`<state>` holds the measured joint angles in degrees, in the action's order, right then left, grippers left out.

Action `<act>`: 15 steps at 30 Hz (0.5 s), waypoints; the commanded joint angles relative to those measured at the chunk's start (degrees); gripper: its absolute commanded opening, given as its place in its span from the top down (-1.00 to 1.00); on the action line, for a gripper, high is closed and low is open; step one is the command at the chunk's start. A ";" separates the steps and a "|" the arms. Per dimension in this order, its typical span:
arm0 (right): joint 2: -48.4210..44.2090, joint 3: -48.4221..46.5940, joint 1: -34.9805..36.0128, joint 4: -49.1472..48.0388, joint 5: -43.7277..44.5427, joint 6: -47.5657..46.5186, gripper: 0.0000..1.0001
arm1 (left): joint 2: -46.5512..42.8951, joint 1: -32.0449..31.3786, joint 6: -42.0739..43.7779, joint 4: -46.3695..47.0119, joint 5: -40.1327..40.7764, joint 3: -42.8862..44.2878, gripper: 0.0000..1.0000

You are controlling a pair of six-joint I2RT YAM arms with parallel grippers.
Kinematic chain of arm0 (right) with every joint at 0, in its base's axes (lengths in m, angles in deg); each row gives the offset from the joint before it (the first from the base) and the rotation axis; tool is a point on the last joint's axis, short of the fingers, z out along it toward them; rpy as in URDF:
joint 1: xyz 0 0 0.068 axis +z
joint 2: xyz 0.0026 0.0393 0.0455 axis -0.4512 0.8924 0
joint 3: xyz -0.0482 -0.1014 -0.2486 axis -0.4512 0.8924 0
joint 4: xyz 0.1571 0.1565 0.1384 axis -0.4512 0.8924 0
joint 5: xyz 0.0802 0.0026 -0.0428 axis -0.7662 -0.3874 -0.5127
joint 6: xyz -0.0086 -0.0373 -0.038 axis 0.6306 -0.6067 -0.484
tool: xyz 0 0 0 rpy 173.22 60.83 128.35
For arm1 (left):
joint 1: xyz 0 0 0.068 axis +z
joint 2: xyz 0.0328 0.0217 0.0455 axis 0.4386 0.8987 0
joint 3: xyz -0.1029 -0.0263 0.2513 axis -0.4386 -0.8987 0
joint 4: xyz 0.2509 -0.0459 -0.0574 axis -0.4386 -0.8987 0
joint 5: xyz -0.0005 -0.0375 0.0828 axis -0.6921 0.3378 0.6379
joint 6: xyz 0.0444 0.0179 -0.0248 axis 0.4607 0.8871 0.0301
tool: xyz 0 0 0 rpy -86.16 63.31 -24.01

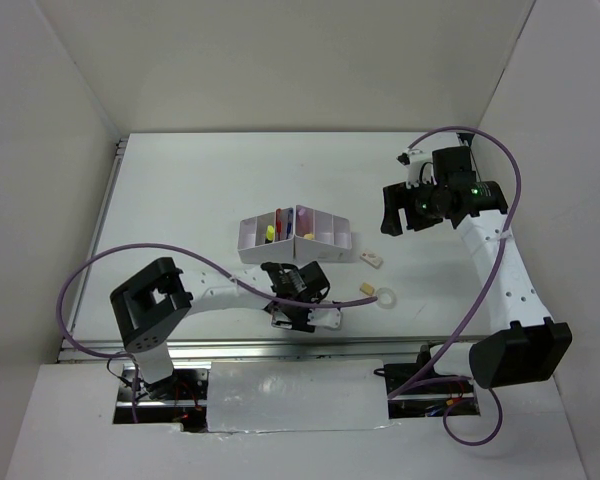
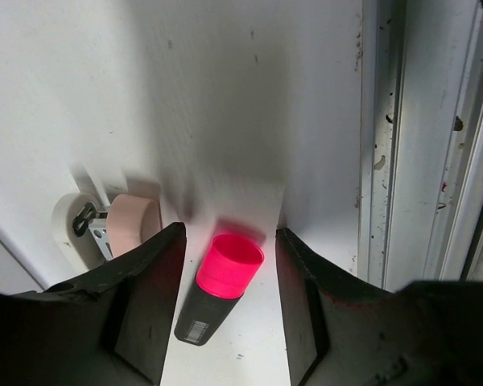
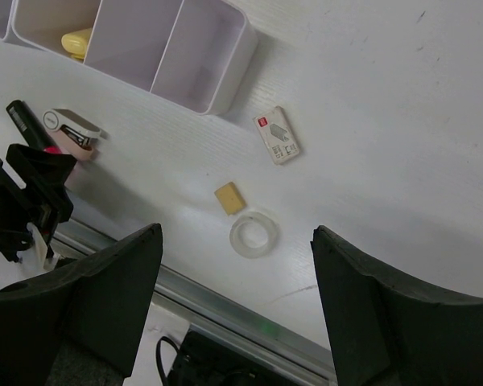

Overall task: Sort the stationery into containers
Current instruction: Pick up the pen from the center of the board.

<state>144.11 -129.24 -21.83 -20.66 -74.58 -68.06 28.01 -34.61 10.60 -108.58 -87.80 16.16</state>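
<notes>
A black-pink highlighter [image 2: 220, 283] lies on the table between the open jaws of my left gripper [image 2: 229, 241], with a gap on each side. That gripper [image 1: 292, 318] is low near the table's front edge. A pink eraser [image 2: 134, 224] lies just left of it. The white organiser [image 1: 332, 238] stands behind it and holds a yellow-tipped highlighter [image 1: 270, 232] and a yellow item [image 3: 76, 39]. A tan eraser [image 3: 229, 199], a clear tape ring [image 3: 253, 236] and a labelled cream eraser [image 3: 278, 135] lie to the right. My right gripper [image 1: 392, 222] is open, empty and high above them [image 3: 237, 233].
A white clip-like item [image 2: 75, 229] lies beside the pink eraser. A metal rail [image 2: 402, 137] runs along the table's front edge. White walls enclose the table on three sides.
</notes>
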 commanded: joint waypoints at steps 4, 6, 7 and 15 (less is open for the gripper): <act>-0.19 -1.66 -0.34 0.60 -1.06 -0.31 -0.62 | 3.90 -0.38 1.82 -3.76 4.51 -1.55 -0.26; -0.19 -1.66 -0.42 0.60 -1.06 -0.31 -0.63 | 4.43 -0.38 2.61 -4.46 5.39 -1.47 -0.26; -0.28 -1.48 -0.42 0.60 -1.06 -0.31 -0.63 | 5.13 -0.46 3.04 -4.81 5.74 -1.29 -0.25; -0.54 -1.39 -0.34 0.43 -0.88 -0.31 -0.62 | 6.63 -0.55 4.89 -6.92 6.36 -0.50 0.03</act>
<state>144.11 -129.27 -21.85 -20.59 -74.78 -68.06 30.52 -35.13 14.04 -113.04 -80.52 18.17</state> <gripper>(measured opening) 0.811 0.499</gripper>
